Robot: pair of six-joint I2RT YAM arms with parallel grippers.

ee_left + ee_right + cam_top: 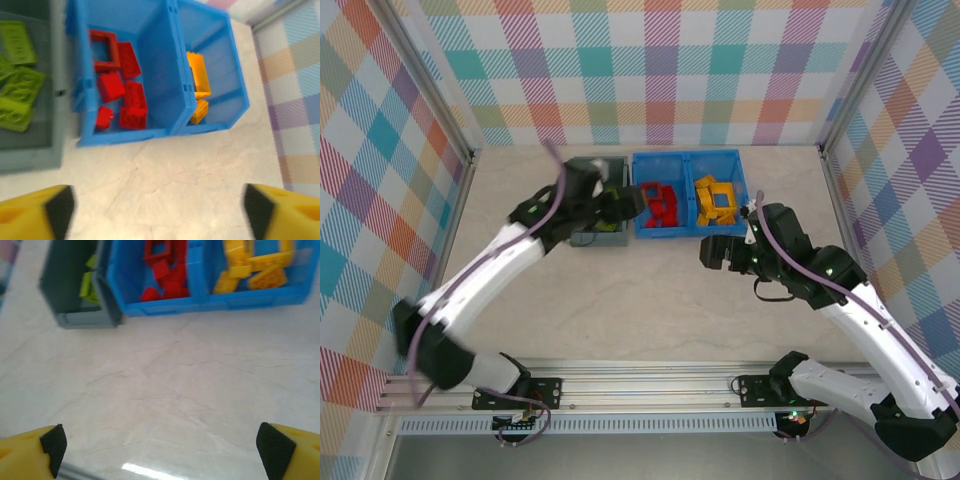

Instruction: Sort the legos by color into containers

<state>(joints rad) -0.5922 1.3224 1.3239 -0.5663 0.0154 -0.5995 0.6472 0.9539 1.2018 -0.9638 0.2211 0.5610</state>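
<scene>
The blue bin (pixel 688 232) stands at the back middle of the table, with red legos (pixel 661 205) in its left compartment and orange-yellow legos (pixel 717 199) in its right one. The grey bin (pixel 599 238) beside it on the left holds lime green legos (pixel 15 95). My left gripper (pixel 625 205) hovers over the grey bin's right side, open, with nothing between its fingers. My right gripper (pixel 715 250) hangs in front of the blue bin, open and empty. Red legos (pixel 120 95) and orange-yellow legos (pixel 197 90) appear in the left wrist view, and red legos (pixel 162 275) in the right wrist view.
Plaid walls and aluminium posts (pixel 830 160) close in the table on three sides. Bare marble-patterned tabletop (pixel 640 310) stretches from the bins to the arm bases.
</scene>
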